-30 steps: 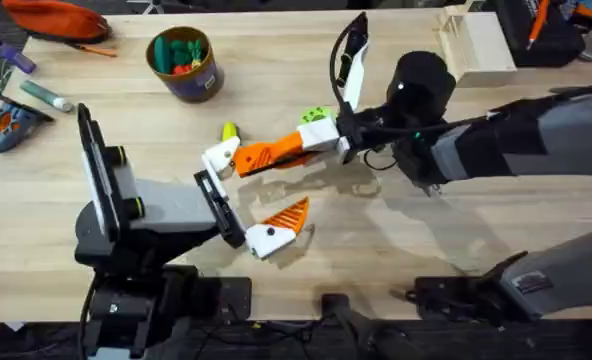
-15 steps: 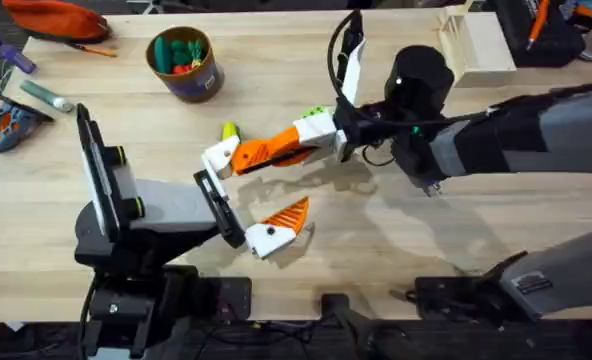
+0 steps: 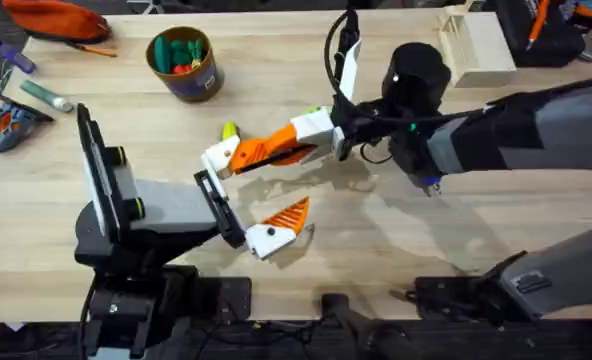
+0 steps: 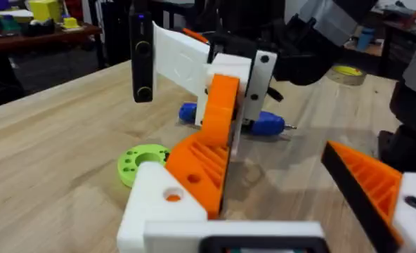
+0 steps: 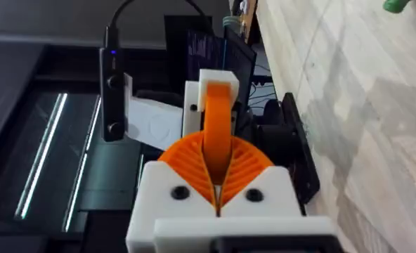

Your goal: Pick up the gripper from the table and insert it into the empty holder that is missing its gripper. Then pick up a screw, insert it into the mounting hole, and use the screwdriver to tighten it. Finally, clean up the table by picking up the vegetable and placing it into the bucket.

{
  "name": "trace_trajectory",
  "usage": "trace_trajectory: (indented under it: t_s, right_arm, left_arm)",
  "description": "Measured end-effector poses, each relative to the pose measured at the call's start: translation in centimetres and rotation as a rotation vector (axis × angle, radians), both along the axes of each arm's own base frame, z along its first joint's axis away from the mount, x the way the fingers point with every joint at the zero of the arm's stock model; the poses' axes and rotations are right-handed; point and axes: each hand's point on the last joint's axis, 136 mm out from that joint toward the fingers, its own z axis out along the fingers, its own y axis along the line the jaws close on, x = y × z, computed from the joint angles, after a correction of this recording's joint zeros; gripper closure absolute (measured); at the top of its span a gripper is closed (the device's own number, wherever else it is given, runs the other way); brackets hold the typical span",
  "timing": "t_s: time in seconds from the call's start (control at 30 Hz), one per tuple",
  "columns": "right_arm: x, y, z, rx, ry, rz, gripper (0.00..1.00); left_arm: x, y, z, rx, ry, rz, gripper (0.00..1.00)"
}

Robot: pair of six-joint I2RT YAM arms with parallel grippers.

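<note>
Gripper [image 3: 268,152], that ribbed orange wedge, sits mid-table pinched in the right gripper [image 3: 276,153], arm stretched left, its tip at the left gripper's [image 3: 244,195] wide-open holder [image 3: 219,160].

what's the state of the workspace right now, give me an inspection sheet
surface: wooden table, pale and dry
job's things: orange fingertip held up against the holder, seating cannot be told; vegetable on the table beside them; bucket at the far left with toy pieces inside; screwdriver lying flat
clutter: green disc, marker, orange pouch, wooden box
grippers: right tool shut on the orange fingertip; left tool open
cables: black cable looped above the right wrist
surroundings: benches with more gear past the table
</note>
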Motion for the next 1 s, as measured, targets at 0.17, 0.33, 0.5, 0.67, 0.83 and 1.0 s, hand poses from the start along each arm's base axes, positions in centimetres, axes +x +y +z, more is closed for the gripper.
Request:
trace_trajectory:
  t_s: [0.17,0.33,0.5,0.67,0.83,1.0]
  right_arm:
    - [0.22,0.16,-0.54,-0.003,0.001,0.008,0.992]
    - [0.26,0.27,-0.24,0.008,-0.027,0.026,0.992]
    - [0.29,0.44,-0.23,-0.005,-0.018,0.062,0.993]
    - [0.26,0.52,-0.14,-0.005,-0.035,0.089,0.993]
    - [0.26,0.52,-0.15,0.002,-0.057,0.091,0.993]
    - [0.29,0.53,-0.16,0.002,-0.06,0.089,0.993]
  left_arm:
    - [0.0,0.0,0.0,-0.001,0.003,0.0,0.015]
    - [0.01,0.0,-0.01,-0.002,0.003,0.001,0.015]
    - [0.0,0.0,-0.01,-0.001,0.003,0.0,0.015]
    - [0.0,0.0,0.0,-0.001,0.003,0.0,0.016]
    - [0.0,0.0,0.01,0.0,0.0,0.0,0.015]
    - [0.0,0.0,0.01,0.0,0.0,0.0,0.015]
